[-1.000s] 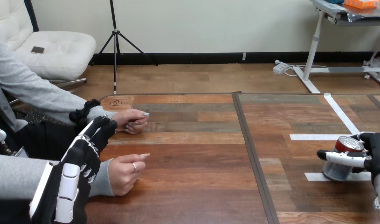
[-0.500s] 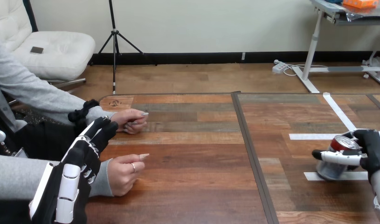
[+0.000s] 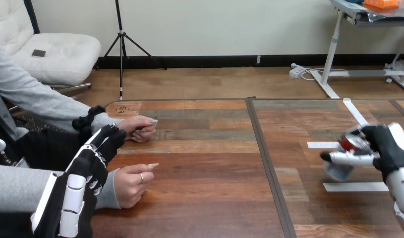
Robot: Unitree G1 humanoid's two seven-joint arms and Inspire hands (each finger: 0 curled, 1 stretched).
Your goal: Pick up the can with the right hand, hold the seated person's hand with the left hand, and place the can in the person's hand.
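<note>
A silver can with a red top [image 3: 346, 156] hangs tilted above the table at the right, and my right hand [image 3: 385, 148] is shut on it, thumb across its front. My left hand [image 3: 86, 171] is raised at the lower left with straight fingers, over the person's near wrist and holding nothing. The person's near hand [image 3: 133, 181] rests loosely curled on the table just right of my left hand. The person's far hand [image 3: 139, 127] lies on the table near my left fingertips [image 3: 113, 133].
White tape strips [image 3: 356, 187] mark the right part of the wooden table [image 3: 209, 163]. A dark seam [image 3: 266, 163] runs front to back between the two table halves.
My right hand has lifted the can off the tape mark, tilted it and carried it slightly left and up. My left hand and the person's hands have stayed put.
</note>
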